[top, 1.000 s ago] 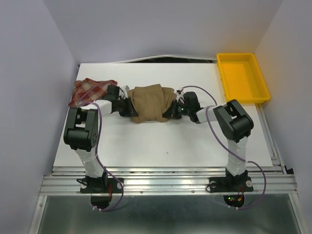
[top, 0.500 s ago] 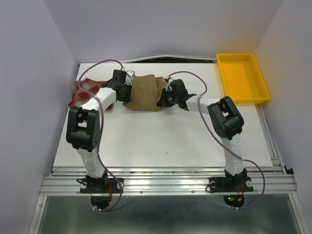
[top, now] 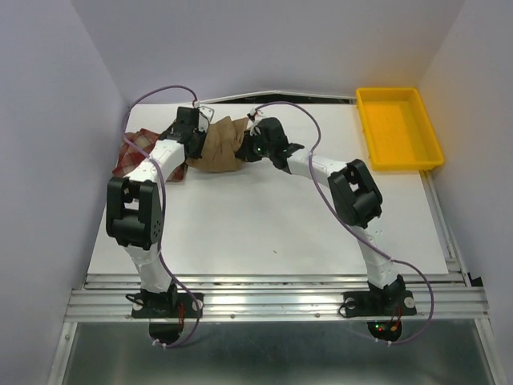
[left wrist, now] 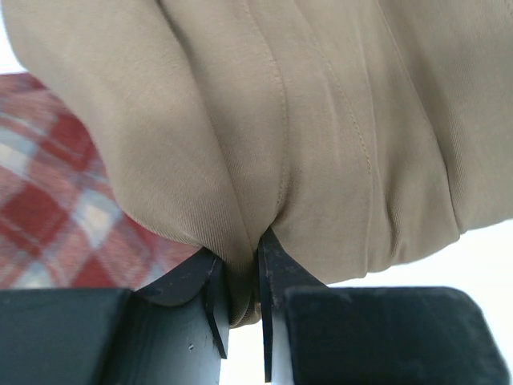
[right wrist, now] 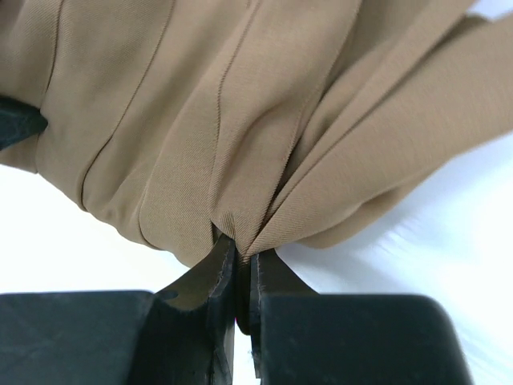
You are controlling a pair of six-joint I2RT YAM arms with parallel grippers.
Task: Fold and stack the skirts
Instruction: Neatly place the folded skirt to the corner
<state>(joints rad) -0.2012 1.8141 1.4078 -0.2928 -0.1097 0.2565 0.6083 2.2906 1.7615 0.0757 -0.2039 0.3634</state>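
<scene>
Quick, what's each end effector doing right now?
Left end effector: closed on the plain tan-brown fabric skirt.
Right end effector: closed on the same skirt.

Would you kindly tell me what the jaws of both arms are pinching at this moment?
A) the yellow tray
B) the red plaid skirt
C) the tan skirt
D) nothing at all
C: in each wrist view the jaws are closed on a bunched fold of the tan skirt.

Left claw (left wrist: 240, 258) and right claw (right wrist: 243, 253) (both pinched tight) reach forward.
</scene>
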